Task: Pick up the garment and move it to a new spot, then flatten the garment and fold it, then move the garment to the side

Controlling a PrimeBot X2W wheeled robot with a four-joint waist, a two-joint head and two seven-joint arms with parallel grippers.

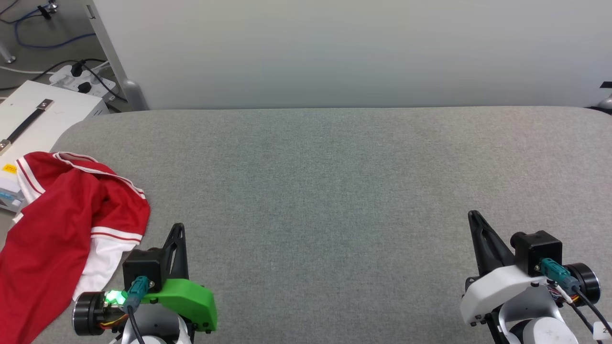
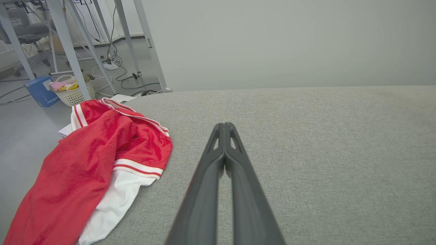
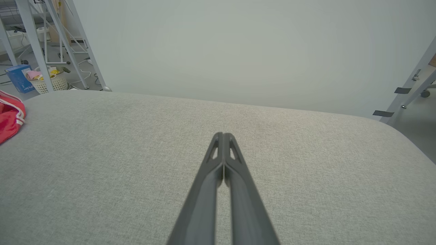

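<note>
The garment (image 1: pixel 57 224) is a red shirt with white sleeves and red-white striped trim, lying crumpled at the left edge of the grey padded table (image 1: pixel 334 191) and hanging over its side. The left wrist view shows the garment (image 2: pixel 92 166) at the left. A red corner of the garment (image 3: pixel 10 119) shows at the far left of the right wrist view. My left gripper (image 1: pixel 179 228) is shut and empty, just right of the garment and apart from it; its fingers (image 2: pixel 223 127) meet at the tips. My right gripper (image 1: pixel 473 216) is shut and empty near the table's front right.
A pale wall panel (image 1: pixel 334 48) stands behind the table. Left of the table sit a white box (image 1: pixel 33 114) and a power strip with cables (image 1: pixel 81 79). On the floor are metal frame legs (image 2: pixel 68 44), a white basket (image 2: pixel 73 90) and a blue box (image 2: pixel 39 90).
</note>
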